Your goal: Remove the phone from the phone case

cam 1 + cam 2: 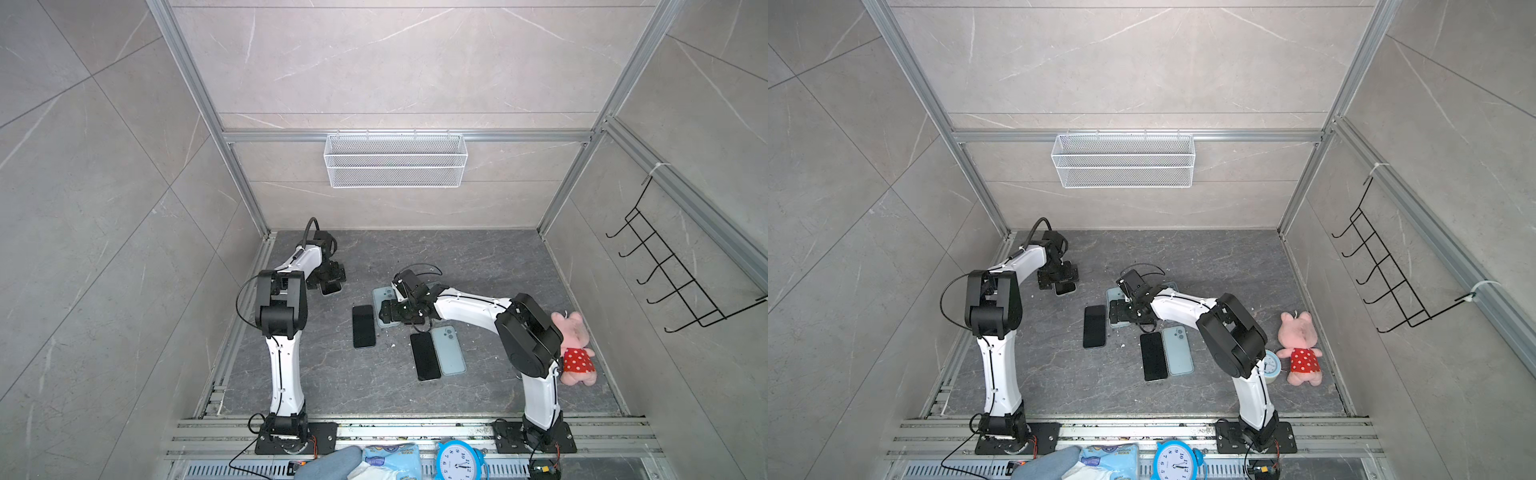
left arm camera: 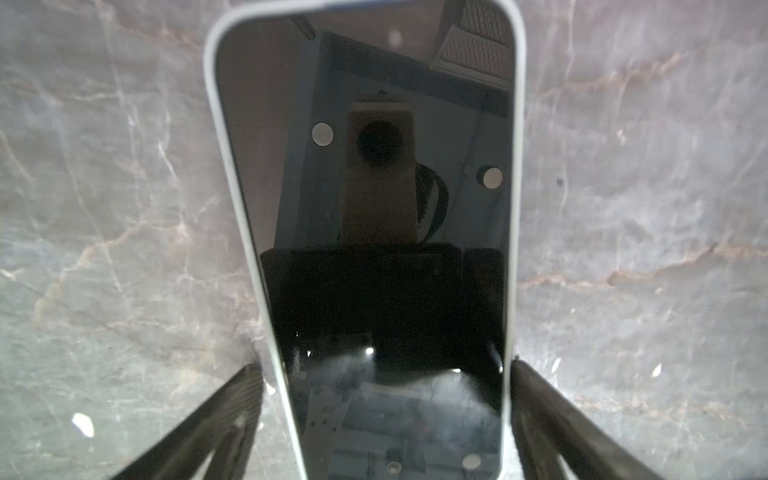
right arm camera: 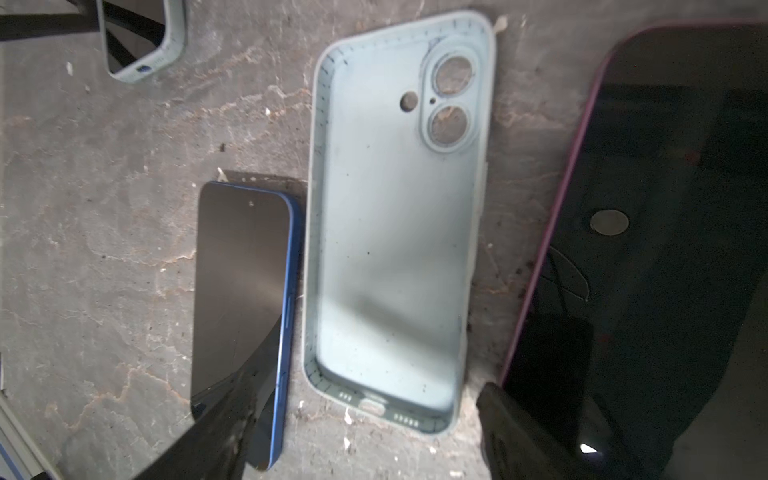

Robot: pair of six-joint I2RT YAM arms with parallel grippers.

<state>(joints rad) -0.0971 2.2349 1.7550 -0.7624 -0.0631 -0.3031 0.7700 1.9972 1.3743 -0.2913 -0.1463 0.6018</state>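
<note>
A phone (image 2: 374, 208) with a dark screen sits in a pale phone case (image 2: 216, 108), flat on the grey floor at the far left (image 1: 332, 289) (image 1: 1066, 289). My left gripper (image 2: 386, 374) (image 1: 331, 283) is open and straddles the case's near end. One finger (image 2: 536, 407) is against the case edge. The other finger (image 2: 237, 411) stands a sliver off it. My right gripper (image 3: 374, 436) (image 1: 390, 312) is open over the port end of an empty pale blue case (image 3: 395, 232) (image 1: 380, 297), holding nothing.
A blue-edged phone (image 3: 245, 299) (image 1: 363, 326) lies beside the empty case, and a maroon-edged phone (image 3: 644, 249) on its other side. Nearer lie a black phone (image 1: 424, 356) and a pale blue case back (image 1: 448, 350). A pink plush toy (image 1: 575, 349) sits at the right wall.
</note>
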